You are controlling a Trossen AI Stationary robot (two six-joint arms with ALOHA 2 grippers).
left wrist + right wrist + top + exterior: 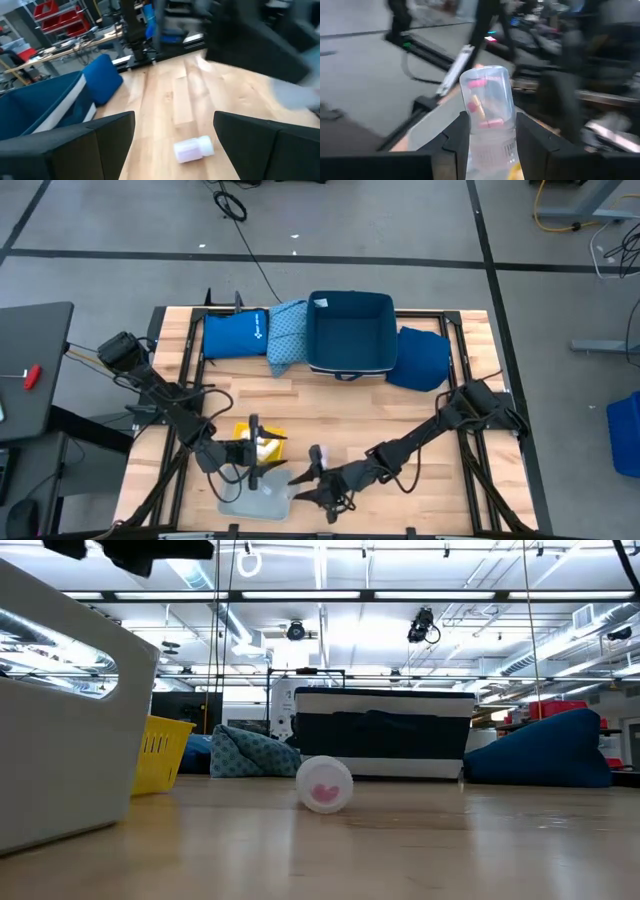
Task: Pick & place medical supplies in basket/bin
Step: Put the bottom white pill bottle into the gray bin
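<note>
1. The right gripper (487, 137) is clamped on one clear vial (487, 115) with pink and yellow capsules inside. In the high view this gripper (312, 477) sits near the table's near edge, just beside a pale grey bin (256, 498).
2. The left gripper (172, 145) stands wide, holding nothing. One white bottle (194, 148) lies on its side on the wood beyond and below its fingers (102, 145), apparently untouched. From above, the left gripper (253, 452) is beside a small yellow basket (262, 442).
3. Counted: one yellow basket, one grey bin, one navy bin (349, 332) at the far edge.
4. Cloths: a blue pouch (235, 336) far left, a teal patterned cloth (288, 335) against the navy bin, a dark blue cloth (420, 358) at its right.
5. Bare wood (330, 410) lies between the far row and both arms.
</note>
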